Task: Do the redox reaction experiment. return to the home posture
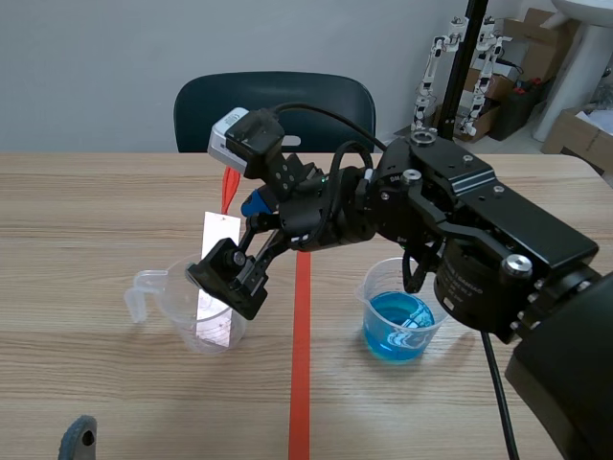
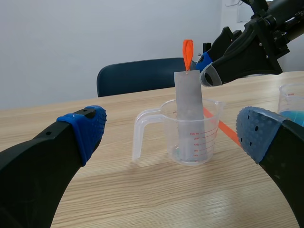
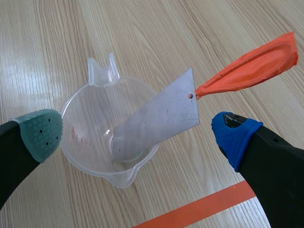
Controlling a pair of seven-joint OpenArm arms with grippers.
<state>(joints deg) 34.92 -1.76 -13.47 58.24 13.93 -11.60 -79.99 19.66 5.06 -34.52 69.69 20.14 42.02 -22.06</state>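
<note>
the right hand point(image 3: 137, 133) is hovering, fingers apart, over the clear cup point(image 3: 83, 147). the metal strip point(image 3: 159, 116) is leaning toward its blue-padded finger.

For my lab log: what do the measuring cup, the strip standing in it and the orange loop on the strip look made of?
Measuring cup: likely clear plastic; see-through wall, red printed scale, moulded handle.
Strip: probably sheet metal; flat, dull grey, matte, one punched hole.
Orange loop: soft and limp-looking, maybe rubber or fabric; cannot tell which.
</note>
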